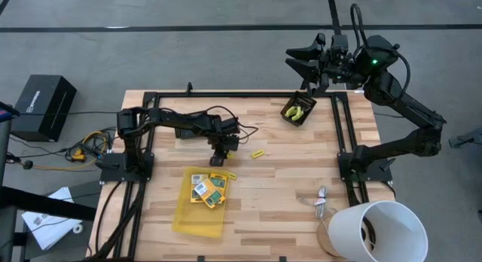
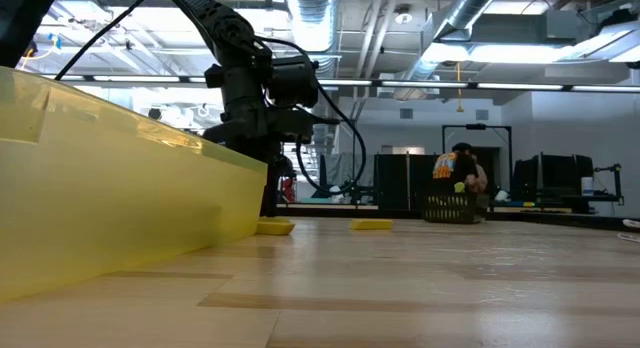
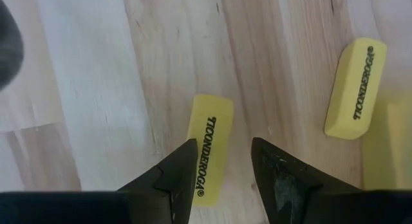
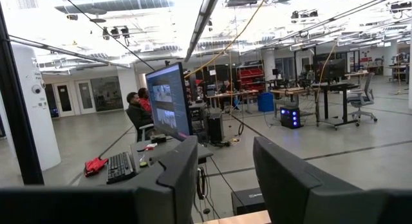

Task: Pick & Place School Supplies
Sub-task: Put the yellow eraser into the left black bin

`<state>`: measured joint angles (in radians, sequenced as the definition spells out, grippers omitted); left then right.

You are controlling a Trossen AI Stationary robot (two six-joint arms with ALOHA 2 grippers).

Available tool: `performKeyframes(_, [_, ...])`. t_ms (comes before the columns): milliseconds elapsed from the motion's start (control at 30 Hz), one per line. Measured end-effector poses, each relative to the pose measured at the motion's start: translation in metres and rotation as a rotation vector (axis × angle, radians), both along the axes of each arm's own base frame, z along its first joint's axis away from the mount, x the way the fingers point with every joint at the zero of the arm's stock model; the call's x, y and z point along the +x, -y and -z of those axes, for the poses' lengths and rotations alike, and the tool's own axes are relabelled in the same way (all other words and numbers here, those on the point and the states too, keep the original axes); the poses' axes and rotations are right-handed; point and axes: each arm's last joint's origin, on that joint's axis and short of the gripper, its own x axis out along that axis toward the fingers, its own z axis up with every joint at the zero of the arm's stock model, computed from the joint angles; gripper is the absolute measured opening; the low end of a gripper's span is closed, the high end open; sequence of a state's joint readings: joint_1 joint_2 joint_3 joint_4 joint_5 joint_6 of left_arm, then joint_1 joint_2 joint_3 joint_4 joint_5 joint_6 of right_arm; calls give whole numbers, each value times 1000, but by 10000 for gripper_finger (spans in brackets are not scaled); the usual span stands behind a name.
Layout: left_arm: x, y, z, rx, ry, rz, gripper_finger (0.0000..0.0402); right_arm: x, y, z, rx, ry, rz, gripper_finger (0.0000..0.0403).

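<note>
I have the left gripper [image 3: 222,169] low over the table [image 1: 286,179], its fingers spread and empty, with a yellow stick [image 3: 207,147] lying flat under them, partly beneath one fingertip rather than centred. I judge the stick light, stiff and a little grippy, so I would take it across its narrow width near the middle. A second stick [image 3: 356,89] lies nearby on the wood. The left wrist view alone shows the lettering and how the stick sits under the fingers; the high view alone shows the printed boxes [image 1: 208,190] in the yellow tray [image 1: 197,217]. The right gripper [image 1: 305,62] waits beyond the table's far edge, fingers apart, holding nothing.
</note>
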<state>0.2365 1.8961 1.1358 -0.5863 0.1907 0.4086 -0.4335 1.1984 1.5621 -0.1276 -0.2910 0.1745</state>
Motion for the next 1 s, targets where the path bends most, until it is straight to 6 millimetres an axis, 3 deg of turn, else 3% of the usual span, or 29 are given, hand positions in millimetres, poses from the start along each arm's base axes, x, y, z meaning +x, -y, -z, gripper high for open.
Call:
performKeyframes(567, [-8, -19, 4, 39, -40, -32, 145, 0, 0, 0, 0, 0, 0, 141])
performKeyframes(767, [-8, -20, 15, 28, -80, -16, 145, 0, 0, 0, 1, 0, 0, 139])
performKeyframes(1000, [-7, -20, 14, 22, -61, -21, 141, 0, 0, 0, 0, -1, 1, 143])
